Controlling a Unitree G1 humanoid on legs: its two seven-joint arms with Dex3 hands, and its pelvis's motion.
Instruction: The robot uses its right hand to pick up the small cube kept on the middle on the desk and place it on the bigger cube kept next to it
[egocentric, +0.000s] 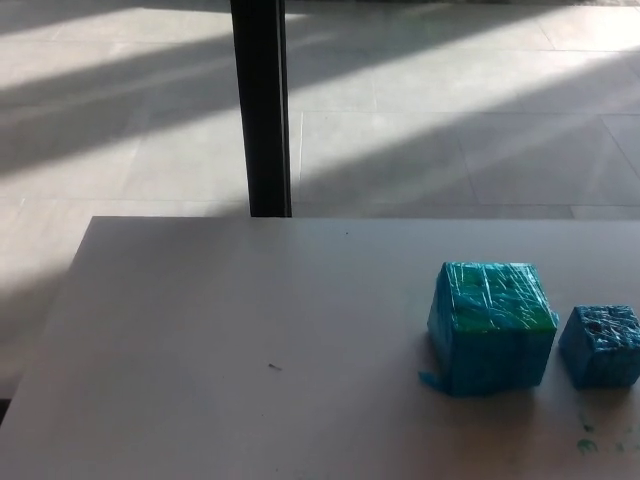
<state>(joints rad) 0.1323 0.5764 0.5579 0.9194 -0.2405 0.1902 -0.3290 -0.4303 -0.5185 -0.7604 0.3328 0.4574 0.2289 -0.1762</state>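
Note:
A big cube (491, 326) wrapped in shiny blue tape, with green showing on its top, stands on the pale desk (230, 340) at the right. Just to its right, a narrow gap apart, sits the small blue cube (602, 346) near the picture's right edge. Both rest flat on the desk. Neither of my hands shows in the head view.
A black vertical post (262, 105) rises behind the desk's far edge. Beyond it lies a tiled floor (450, 110) striped with sunlight. A few green smudges (585, 442) mark the desk in front of the small cube.

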